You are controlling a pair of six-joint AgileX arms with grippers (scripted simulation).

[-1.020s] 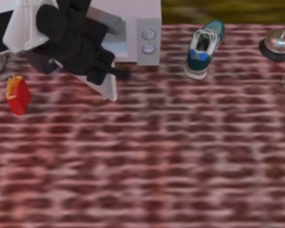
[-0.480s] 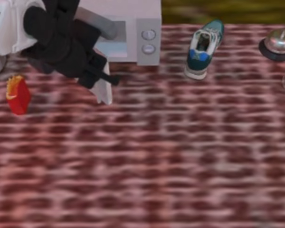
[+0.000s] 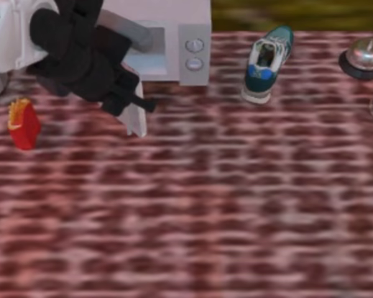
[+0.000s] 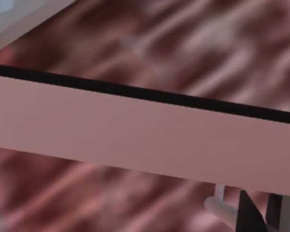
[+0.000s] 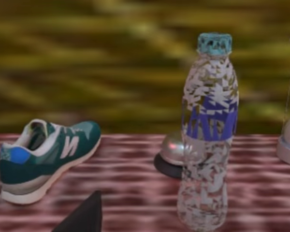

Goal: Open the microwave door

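Fingers of your left gripper [image 3: 140,105] can't be read: in the top view the black wrist covers them at the door's free edge, and the left wrist view shows the door's long edge [image 4: 145,140] right across the frame, with only bits of dark fingertip and a grey piece below it at lower right. So whether they're clamped on the door or just hooked against it, can't tell. Your right arm is out of the top view; its wrist camera sees only a dark tip in the lower frame, nothing on finger state.

The microwave [image 3: 186,25] sits at the upper left of the top view, knob panel facing down-frame. The microwave door [image 3: 137,118] is swung well out from the front, seen nearly edge-on and sticking down-frame from the cavity's left side. Pale interior [image 3: 152,59] is exposed beside the knobs.

Progress call: opening looks mostly or fully done, door roughly square to the front. What's left, if anything, is a bit more swing and letting go.

Clutter, all apart from the door: fries box [image 3: 23,124] at left, sneaker [image 3: 266,62], bell [image 3: 363,56], bottle [image 5: 209,130].
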